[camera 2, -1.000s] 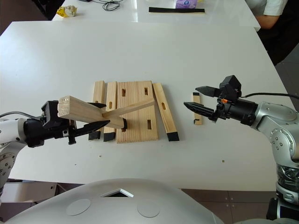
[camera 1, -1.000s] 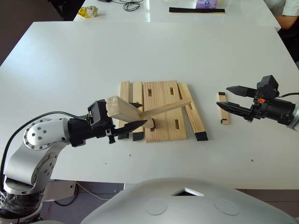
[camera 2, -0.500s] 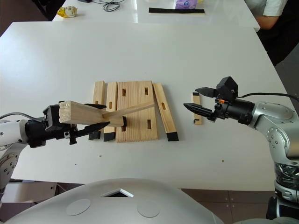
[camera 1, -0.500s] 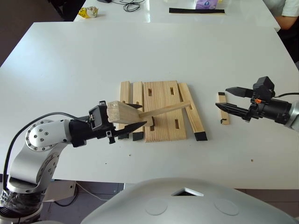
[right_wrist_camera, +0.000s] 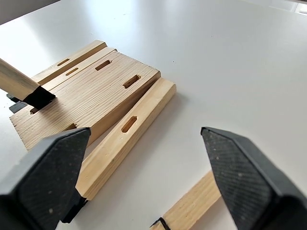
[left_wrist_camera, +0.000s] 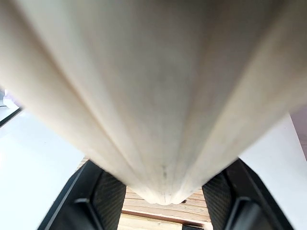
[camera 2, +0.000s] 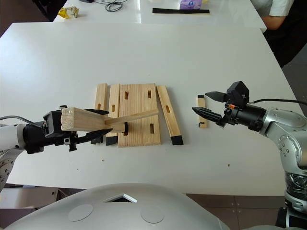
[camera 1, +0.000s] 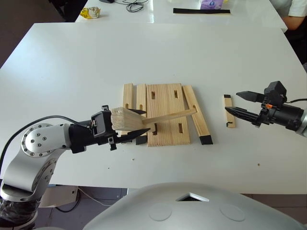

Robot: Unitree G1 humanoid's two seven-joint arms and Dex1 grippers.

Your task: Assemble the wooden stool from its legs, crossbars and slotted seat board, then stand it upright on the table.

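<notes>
1. Left gripper (camera 1: 140, 121): fingers clamped on the held leg (camera 1: 125, 125), one finger on each side of it. The leg's thick end juts back past the fingers, over the wrist. Its black-capped foot lies ahead of the fingertips, resting on the seat board (camera 1: 165, 103) beside a slot.

2. Thin bar (camera 1: 172, 115): starts just ahead of the left fingertips and runs right across the board. Whether it is joined to the held leg cannot be told.

3. First loose leg (camera 1: 128, 96) and second loose leg (camera 1: 141, 96): flat on the white table (camera 1: 72, 62), side by side, beneath the left fingers. The second lies against the board's left edge.

4. Seat board: flat, four slots showing, between the two grippers and nearer the left fingers.

5. Right-hand leg (camera 1: 197, 120): slotted and black-footed, set against the board's right edge, apart from the right fingers.

6. Short crossbar (camera 1: 230, 115): flat on the table, well below the right gripper's lower fingertip. They do not touch.

7. Right gripper (camera 1: 231, 101): fingers spread wide, nothing between them, tips pointing toward the board.
</notes>
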